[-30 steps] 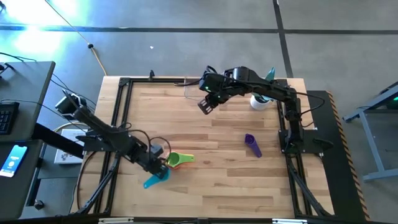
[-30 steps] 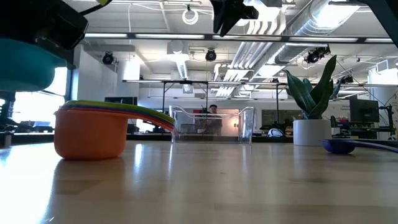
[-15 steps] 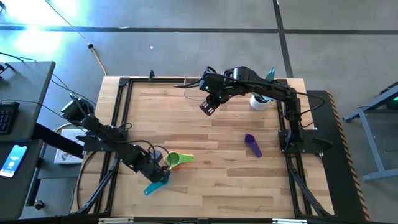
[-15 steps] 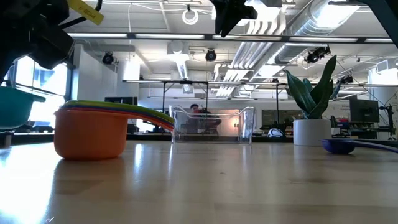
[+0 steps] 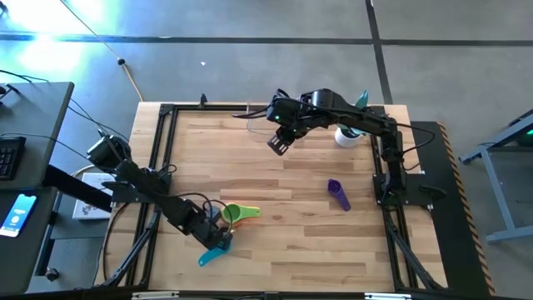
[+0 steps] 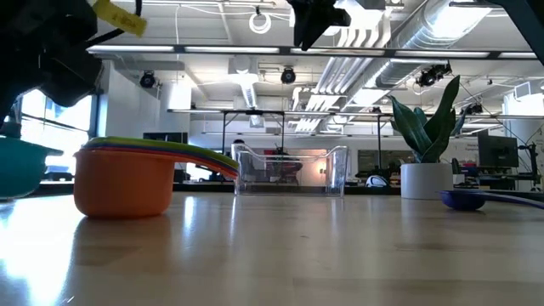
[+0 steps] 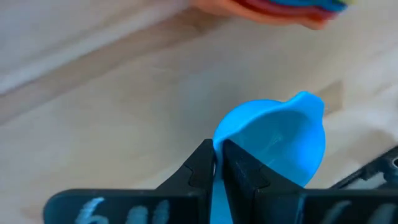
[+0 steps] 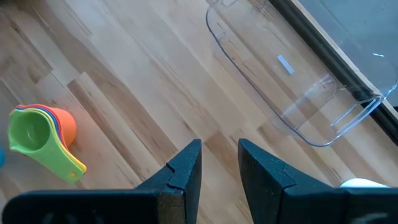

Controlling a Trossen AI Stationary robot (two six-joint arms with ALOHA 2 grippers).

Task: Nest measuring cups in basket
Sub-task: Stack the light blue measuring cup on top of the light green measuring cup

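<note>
My left gripper point(image 5: 220, 237) is shut on the teal-blue measuring cup point(image 5: 208, 252), near the table's near-left part, just near-left of the nested stack point(image 5: 237, 214). That stack has the green cup on top and the orange cup point(image 6: 123, 183) at the bottom, and it rests on its base. The purple cup point(image 5: 337, 194) lies alone on the table's right part. My right gripper point(image 5: 279, 143) hangs open in the air, near the clear basket point(image 5: 259, 117), which stands at the far edge. In the right wrist view the basket point(image 8: 292, 87) lies beyond the open fingers. My left gripper pinches the teal-blue cup's flat handle point(image 7: 217, 190) between its two fingers. The fingers point(image 7: 239, 168) lie along the handle, slanting down from the table's left. The bowl point(image 7: 280, 140) sticks out past the fingertips. In the low view the cup point(image 6: 17, 166) hangs clear of the table.
A white plant pot point(image 5: 348, 135) with a green plant stands at the far right, beside the right arm. A black frame point(image 5: 166, 112) rims the wooden table. Bare wood lies between the stack and the basket.
My left gripper has carried the teal-blue cup down and toward the table's near edge, staying shut on it. The cup now hangs lower, beside the nested stack's near-left side. The stack, the purple cup and the basket have stayed put.
</note>
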